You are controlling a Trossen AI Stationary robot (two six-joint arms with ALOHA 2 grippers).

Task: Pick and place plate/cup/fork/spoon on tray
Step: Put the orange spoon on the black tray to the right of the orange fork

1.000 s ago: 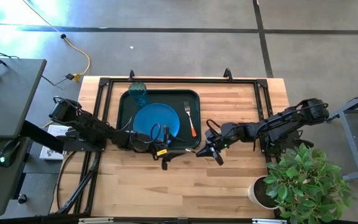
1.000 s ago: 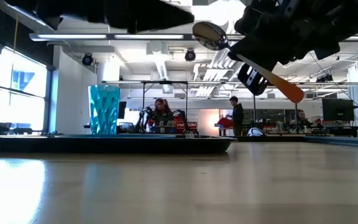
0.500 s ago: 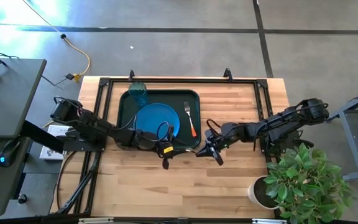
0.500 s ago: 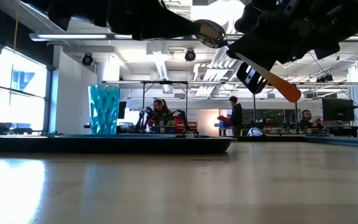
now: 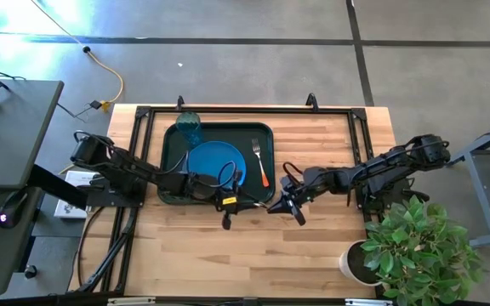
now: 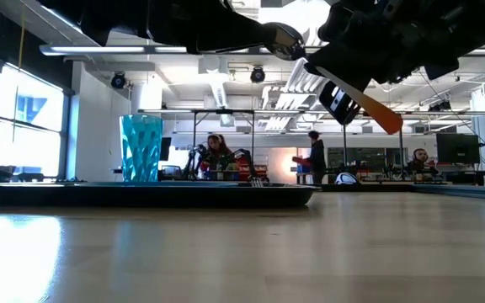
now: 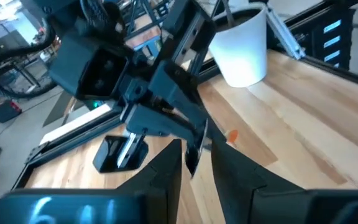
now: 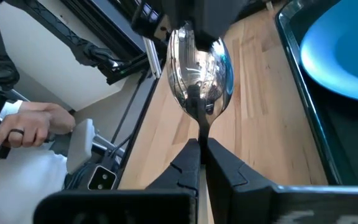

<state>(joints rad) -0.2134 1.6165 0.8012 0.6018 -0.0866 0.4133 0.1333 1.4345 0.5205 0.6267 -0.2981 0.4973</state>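
My right gripper (image 8: 199, 146) (image 5: 274, 206) is shut on the spoon (image 6: 310, 67), above the bare wood to the right of the tray's near right corner. The spoon's silver bowl (image 8: 201, 68) points toward my left gripper (image 7: 194, 160) (image 5: 247, 204). That gripper is open, with a finger on either side of the bowl's tip. The blue plate (image 5: 215, 161), the teal cup (image 5: 189, 127) (image 6: 141, 148) and the fork (image 5: 260, 161) sit on the dark tray (image 5: 170, 144). My right gripper pinches the spoon's thin neck (image 8: 199, 127), just behind the bowl, between its two fingers. It comes from the table's right. The spoon is lifted clear of the table and tilted: bowl up, orange handle end (image 6: 386, 122) slanting down. Whether my left gripper touches the bowl's tip (image 8: 188, 31), I cannot tell.
A white plant pot (image 5: 360, 259) (image 7: 244, 46) with a green plant stands at the table's near right corner. Black frame rails (image 5: 360, 136) run along the table's edges. A person's hand (image 8: 30, 121) shows beyond the table's near side.
My left gripper has barely moved, but has closed partway by the spoon's bowl. My right gripper has stayed in place, and the spoon's handle end has swung slightly.
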